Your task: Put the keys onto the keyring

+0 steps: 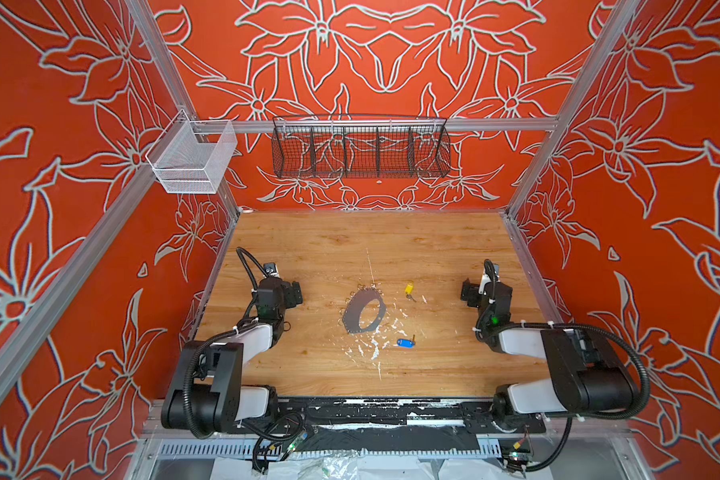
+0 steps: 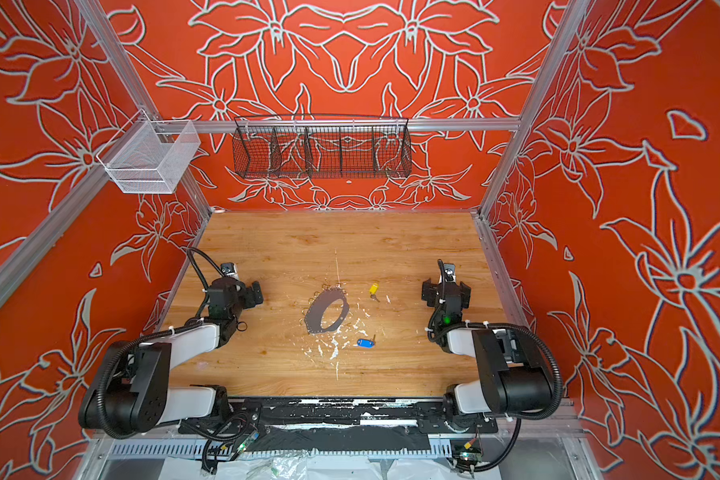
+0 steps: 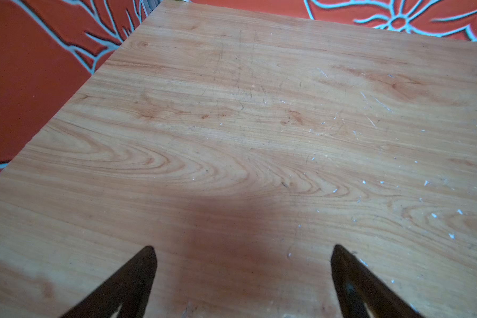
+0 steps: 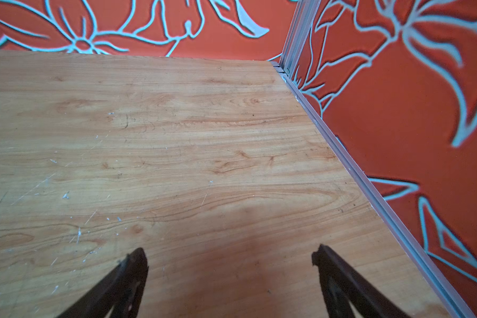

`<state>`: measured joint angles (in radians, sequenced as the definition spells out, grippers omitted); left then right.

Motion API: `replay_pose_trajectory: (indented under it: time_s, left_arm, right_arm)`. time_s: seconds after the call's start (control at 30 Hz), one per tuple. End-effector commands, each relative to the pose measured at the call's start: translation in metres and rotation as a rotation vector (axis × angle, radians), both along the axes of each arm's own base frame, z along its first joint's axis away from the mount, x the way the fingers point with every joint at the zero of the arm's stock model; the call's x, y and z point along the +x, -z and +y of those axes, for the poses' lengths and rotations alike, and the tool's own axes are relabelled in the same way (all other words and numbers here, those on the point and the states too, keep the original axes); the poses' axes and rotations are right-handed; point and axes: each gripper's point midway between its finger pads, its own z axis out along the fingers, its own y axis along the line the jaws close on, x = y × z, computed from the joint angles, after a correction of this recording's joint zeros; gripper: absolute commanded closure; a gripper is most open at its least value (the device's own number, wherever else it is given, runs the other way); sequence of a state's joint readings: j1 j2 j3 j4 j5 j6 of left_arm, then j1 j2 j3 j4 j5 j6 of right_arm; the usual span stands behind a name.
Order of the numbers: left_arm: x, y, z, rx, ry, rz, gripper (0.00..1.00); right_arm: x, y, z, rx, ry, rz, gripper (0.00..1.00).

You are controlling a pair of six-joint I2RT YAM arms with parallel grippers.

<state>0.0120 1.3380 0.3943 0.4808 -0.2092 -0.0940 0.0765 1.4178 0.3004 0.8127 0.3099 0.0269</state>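
Nothing threaded yet, by the look of it: the keyring [image 1: 352,318] lies flat near the middle of the wooden table [image 1: 308,249], and its wire loops [image 1: 368,287] carry no key that I can make out. The yellow-tagged key [image 1: 409,287] sits on the wood just off the ring's far right edge, apart from it. The blue-tagged key [image 1: 403,342] lies nearer the robot, also to the ring's right and clear of it, and both top views show the same. The left gripper [image 3: 243,247] hangs over the left side of the table, jaws spread wide above bare wood with nothing between them. The right gripper [image 4: 230,249] mirrors it on the right side, jaws wide apart and empty too. I'd call this the starting line: both keys are yet to be picked up and hooked on, so the whole job lies ahead.
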Motion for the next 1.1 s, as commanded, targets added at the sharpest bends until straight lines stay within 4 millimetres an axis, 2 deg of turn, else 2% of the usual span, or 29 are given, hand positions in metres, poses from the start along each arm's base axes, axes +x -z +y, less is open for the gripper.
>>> replay_pose_trajectory:
  time_s: [0.0,0.53,1.07]
  left_arm:
    - [0.001,-0.006,0.002,-0.001,-0.012,-0.028,0.03]
    - [0.000,-0.007,0.001,0.001,-0.010,-0.034,0.03]
    - [0.001,-0.008,-0.002,0.027,-0.004,-0.032,0.03]
  right_arm:
    - [0.002,-0.008,-0.001,0.008,0.015,-0.030,0.03]
    - [0.001,-0.010,-0.001,0.006,0.014,-0.040,0.03]
    - [0.000,-0.013,0.010,-0.048,-0.003,-0.046,0.03]
